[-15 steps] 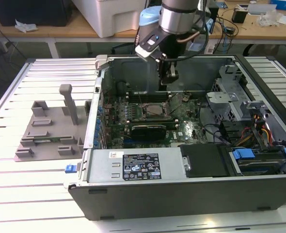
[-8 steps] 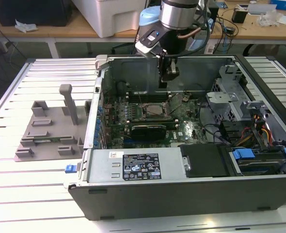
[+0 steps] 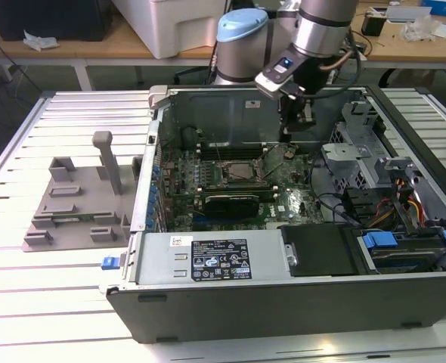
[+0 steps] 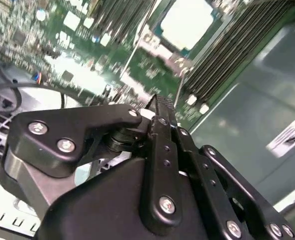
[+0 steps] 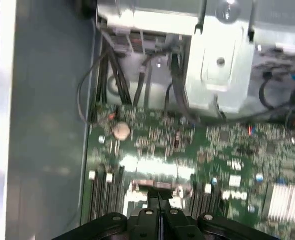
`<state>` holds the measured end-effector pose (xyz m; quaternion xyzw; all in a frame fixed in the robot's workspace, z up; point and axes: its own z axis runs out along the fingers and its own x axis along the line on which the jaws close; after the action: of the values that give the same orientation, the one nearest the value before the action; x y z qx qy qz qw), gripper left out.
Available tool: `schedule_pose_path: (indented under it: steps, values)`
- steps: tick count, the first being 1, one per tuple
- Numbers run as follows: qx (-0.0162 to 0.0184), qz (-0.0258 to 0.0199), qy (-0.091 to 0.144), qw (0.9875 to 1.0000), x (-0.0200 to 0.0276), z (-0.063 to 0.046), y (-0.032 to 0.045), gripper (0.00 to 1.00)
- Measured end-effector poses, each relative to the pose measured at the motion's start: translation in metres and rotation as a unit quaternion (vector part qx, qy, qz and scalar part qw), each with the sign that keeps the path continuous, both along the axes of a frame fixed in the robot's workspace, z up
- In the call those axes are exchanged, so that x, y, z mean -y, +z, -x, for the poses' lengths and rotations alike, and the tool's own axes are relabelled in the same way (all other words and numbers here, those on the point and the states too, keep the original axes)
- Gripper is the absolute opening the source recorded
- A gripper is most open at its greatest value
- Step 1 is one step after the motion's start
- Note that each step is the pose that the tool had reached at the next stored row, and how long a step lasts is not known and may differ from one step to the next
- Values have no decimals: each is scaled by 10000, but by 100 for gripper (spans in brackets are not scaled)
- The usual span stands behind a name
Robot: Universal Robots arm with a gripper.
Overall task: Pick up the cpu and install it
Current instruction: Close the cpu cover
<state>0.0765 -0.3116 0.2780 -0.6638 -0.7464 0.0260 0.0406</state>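
Observation:
The cpu (image 3: 236, 172) is a flat square chip lying in the socket in the middle of the green motherboard (image 3: 283, 200) inside the open computer case (image 3: 283, 302). In the second wrist view the cpu (image 4: 186, 21) shows as a pale bright square between rows of memory slots. My gripper (image 3: 298, 130) hangs inside the case near its back wall, above the board and to the exterior view's right of the cpu. Its black fingers are pressed together with nothing between them in both wrist views, as the gripper (image 4: 160, 104) and the gripper (image 5: 159, 192) show.
A grey plastic tray with upright posts (image 3: 79, 200) lies on the slatted table at the exterior view's left of the case. Black memory slots sit in front of the socket. A metal drive cage (image 3: 355, 155), cables (image 3: 404, 204) and the power supply (image 3: 208, 257) crowd the case.

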Motion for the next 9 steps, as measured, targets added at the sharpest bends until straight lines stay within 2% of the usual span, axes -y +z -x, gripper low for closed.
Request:
schedule_pose_path:
  steps: [2,4,7,9]
  values:
    - [-6,0,0,10000,-17,-124,-58,11]
    - [-7,0,1,10000,-29,-186,-128,11]
    - [-7,0,-1,10000,-31,-181,-200,11]
    - [-8,1,0,10000,-31,-74,-288,11]
